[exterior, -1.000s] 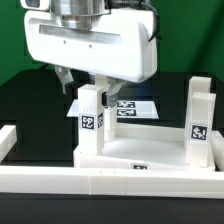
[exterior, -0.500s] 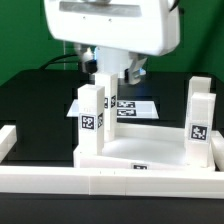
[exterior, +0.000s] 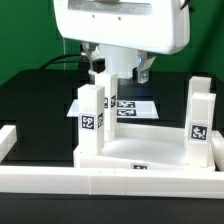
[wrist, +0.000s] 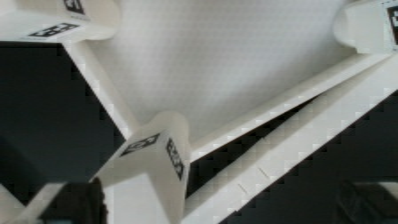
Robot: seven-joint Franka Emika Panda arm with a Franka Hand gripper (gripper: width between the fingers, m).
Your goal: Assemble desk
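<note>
The desk's white tabletop [exterior: 140, 150] lies upside down against the rail, with white block legs standing on it. At the exterior view's left stands a tagged leg [exterior: 92, 115] with a second leg [exterior: 110, 98] close behind it. Two more legs stand at the right. My gripper [exterior: 120, 68] hangs open just above the left legs, its dark fingertips [exterior: 97, 65] clear of them and nothing held. In the wrist view the near leg [wrist: 151, 165] rises from the tabletop [wrist: 214, 70], in line with the gap of the gripper [wrist: 199, 215].
A long white border rail [exterior: 110, 183] runs across the front, with a side rail running back at the exterior view's left. The marker board [exterior: 140, 106] lies flat behind the legs on the black table. A green backdrop closes the rear.
My gripper has risen and shifted toward the exterior view's right, off the left leg, and its jaws have widened. The legs and tabletop have not moved.
</note>
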